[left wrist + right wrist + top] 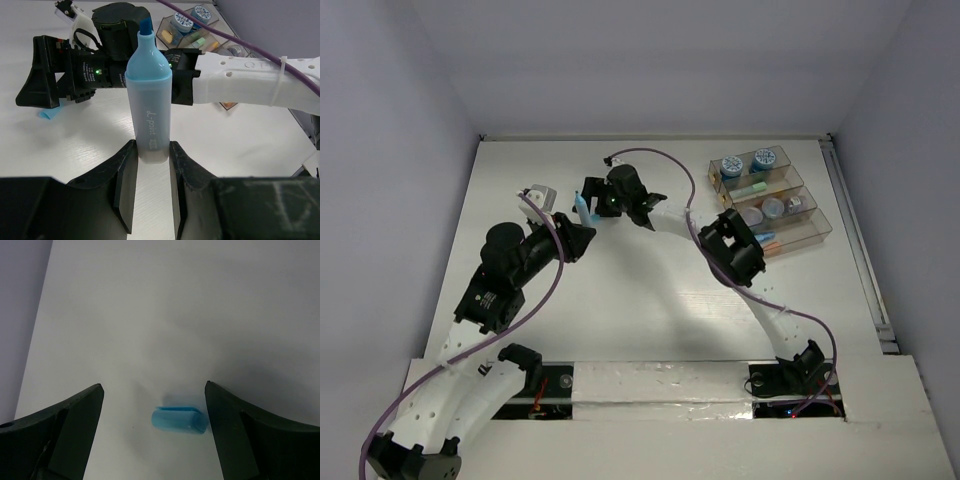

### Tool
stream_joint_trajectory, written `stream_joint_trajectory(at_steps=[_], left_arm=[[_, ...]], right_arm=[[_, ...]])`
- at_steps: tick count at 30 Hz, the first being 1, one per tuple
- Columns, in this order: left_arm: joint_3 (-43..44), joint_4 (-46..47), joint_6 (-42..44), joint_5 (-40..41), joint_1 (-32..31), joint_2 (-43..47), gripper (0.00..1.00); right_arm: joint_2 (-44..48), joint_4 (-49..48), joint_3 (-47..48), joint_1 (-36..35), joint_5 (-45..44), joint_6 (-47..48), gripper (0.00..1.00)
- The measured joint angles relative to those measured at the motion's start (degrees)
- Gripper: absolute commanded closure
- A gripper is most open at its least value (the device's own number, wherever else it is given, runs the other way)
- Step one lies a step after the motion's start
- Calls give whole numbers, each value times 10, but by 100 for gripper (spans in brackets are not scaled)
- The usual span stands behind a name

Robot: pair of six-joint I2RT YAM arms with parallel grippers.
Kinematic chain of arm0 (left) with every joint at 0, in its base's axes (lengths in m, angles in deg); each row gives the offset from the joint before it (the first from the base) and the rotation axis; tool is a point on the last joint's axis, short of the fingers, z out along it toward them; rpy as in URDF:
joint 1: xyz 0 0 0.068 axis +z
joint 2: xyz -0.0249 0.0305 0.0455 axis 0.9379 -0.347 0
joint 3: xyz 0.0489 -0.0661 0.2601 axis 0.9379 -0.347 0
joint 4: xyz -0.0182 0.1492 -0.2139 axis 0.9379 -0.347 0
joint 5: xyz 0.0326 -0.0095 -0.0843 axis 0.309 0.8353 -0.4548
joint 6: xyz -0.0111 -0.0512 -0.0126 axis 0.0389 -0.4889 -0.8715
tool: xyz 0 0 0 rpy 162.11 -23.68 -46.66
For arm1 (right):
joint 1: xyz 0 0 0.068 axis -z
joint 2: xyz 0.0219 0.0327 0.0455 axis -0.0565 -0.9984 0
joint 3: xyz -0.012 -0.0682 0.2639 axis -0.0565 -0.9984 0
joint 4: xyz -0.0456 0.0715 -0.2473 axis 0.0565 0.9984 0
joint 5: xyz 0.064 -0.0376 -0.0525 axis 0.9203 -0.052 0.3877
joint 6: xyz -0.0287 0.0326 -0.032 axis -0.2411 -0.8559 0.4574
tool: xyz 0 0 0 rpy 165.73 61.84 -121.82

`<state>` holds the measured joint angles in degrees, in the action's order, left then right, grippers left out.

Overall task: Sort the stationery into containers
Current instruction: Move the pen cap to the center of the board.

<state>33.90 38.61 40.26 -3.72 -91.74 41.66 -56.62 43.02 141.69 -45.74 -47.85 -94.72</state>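
Note:
My left gripper (152,150) is shut on the base of a light-blue stick, a marker (148,100) standing upright with its dark-blue tip bare; it shows at the table's back centre (581,207). Its blue cap (179,420) lies flat on the table between the spread fingers of my open right gripper (154,387), touching neither finger. The clear containers (817,222) stand at the back right. They hold two blue rolls (731,166), small grey-lidded jars (773,207), a green stick (750,188) and an orange stick (765,240).
My right arm (730,250) reaches from its base across the middle of the table toward the left gripper. A small white and grey block is mounted on my left arm near the gripper. A metal rail (855,240) runs along the right edge.

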Motion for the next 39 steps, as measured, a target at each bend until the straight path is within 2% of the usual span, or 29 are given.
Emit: stream_joint_trajectory(at_steps=[8,14,22,36,39], left_arm=[[0,0,2,0,0,-3,100],[0,0,2,0,0,-3,100],[0,0,2,0,0,-3,100],[-3,0,2,0,0,-3,100],[-3,0,2,0,0,-4,100]], right_arm=[[13,43,1,-8,-58,63,9],[47,75,-38,-12,-91,79,8],[53,69,-48,-24,-77,73,9],[-1,55,23,-42,-35,71,15],[-21,68,60,-41,-27,80,22]])
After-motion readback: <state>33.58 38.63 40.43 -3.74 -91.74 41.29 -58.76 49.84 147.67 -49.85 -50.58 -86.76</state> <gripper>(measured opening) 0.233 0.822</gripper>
